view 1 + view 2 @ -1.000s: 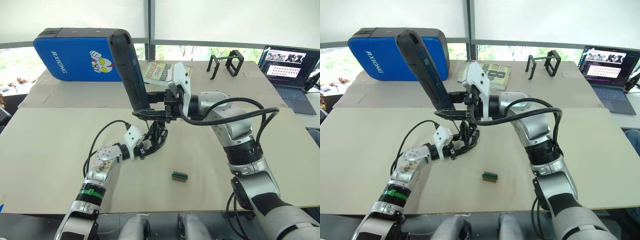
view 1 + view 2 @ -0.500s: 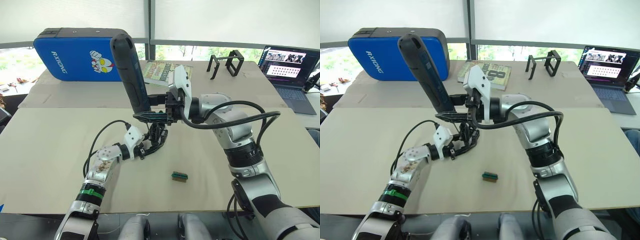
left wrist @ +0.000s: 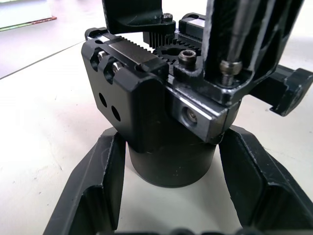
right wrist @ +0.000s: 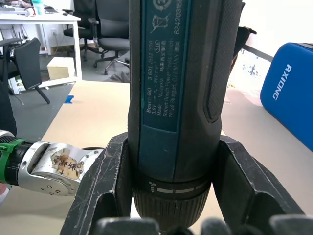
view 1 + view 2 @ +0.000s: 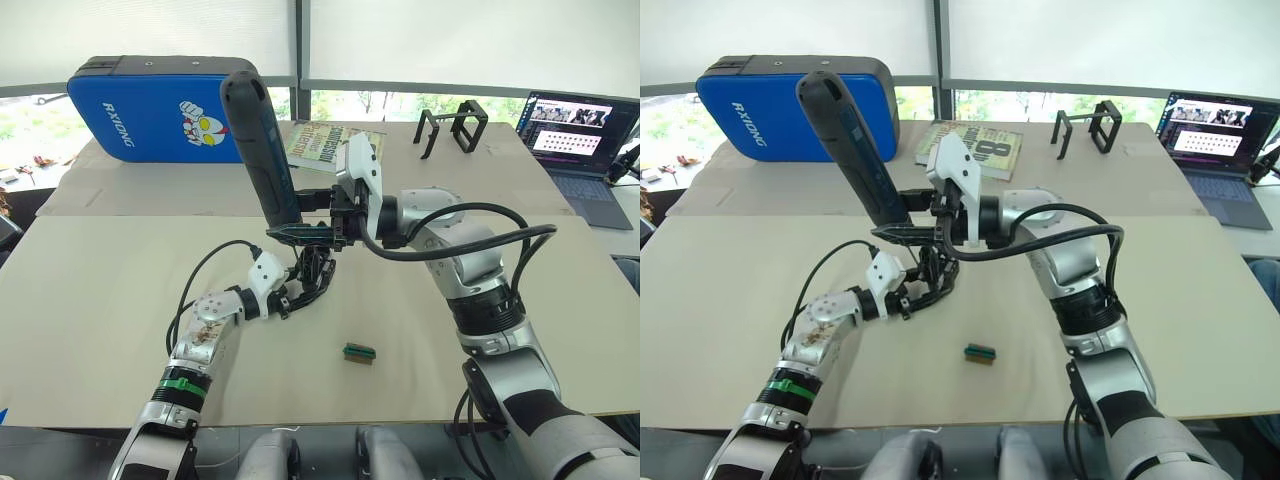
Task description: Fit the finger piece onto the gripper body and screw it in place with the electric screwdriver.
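Tabletop (image 5: 90, 330) scene, head and wrist views. The gripper body (image 3: 166, 103) is stood near the middle of the tabletop, w/ its round base set between the two black fingers (image 3: 93, 186) of the left gripper (image 5: 300, 295); the fingers are spread to either side of the base, and whether they touch it cannot be told. The electric screwdriver (image 5: 260, 140) is clamped by the right gripper (image 5: 300, 232), whose fingers (image 4: 105, 181) are closed against both sides of the barrel just above the collar. The tool is held tilted, handle end up and leaning toward the far-left corner, bit end down over the gripper body. In the left wrist view the metal bit (image 3: 239, 34) is seen coming down to a screw head (image 3: 226, 66) on top of the assembly. The finger piece cannot be told apart from the assembly. A small green-and-black part (image 5: 358, 352) is laid toward the near edge, apart from both grippers. At the far edge: blue case (image 5: 140, 110), book (image 5: 322, 143), wire-frame stand (image 5: 452, 126); laptop (image 5: 575, 135) at the far-right corner.
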Robot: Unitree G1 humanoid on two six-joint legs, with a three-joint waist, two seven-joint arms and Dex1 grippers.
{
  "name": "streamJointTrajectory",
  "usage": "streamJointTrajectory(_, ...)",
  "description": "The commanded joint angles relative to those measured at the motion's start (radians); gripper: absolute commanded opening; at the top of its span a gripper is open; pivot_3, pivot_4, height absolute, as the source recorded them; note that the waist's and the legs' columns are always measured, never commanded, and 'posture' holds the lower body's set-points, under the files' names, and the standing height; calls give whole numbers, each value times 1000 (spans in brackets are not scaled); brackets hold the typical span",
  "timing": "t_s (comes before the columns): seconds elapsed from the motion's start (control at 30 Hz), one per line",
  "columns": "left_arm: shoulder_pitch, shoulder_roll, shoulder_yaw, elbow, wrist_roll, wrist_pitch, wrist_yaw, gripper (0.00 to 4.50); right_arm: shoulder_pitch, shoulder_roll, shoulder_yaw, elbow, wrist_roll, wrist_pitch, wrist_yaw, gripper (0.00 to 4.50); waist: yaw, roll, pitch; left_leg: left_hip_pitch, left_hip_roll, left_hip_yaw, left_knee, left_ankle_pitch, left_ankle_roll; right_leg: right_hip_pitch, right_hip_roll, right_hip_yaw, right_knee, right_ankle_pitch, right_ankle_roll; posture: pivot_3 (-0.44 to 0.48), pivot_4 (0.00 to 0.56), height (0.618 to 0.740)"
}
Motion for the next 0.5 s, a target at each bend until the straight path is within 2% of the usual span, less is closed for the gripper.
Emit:
streamJointTrajectory(0.03,-14,-2,9,-48,-20,-4,-1,2293,-12,-4,-2,14,-5,-14,9,1911,0,0,0,0,0,0,0,0,0,0,0,0,0,0,0,0,150,740)
streamJointTrajectory(0.5,-24,-3,11,-34,-19,-9,1,2293,-13,-42,68,113,-70,-26,56,1911,1,0,0,2,0,0,0,0,0,1,0,0,0,0,0,0,150,740)
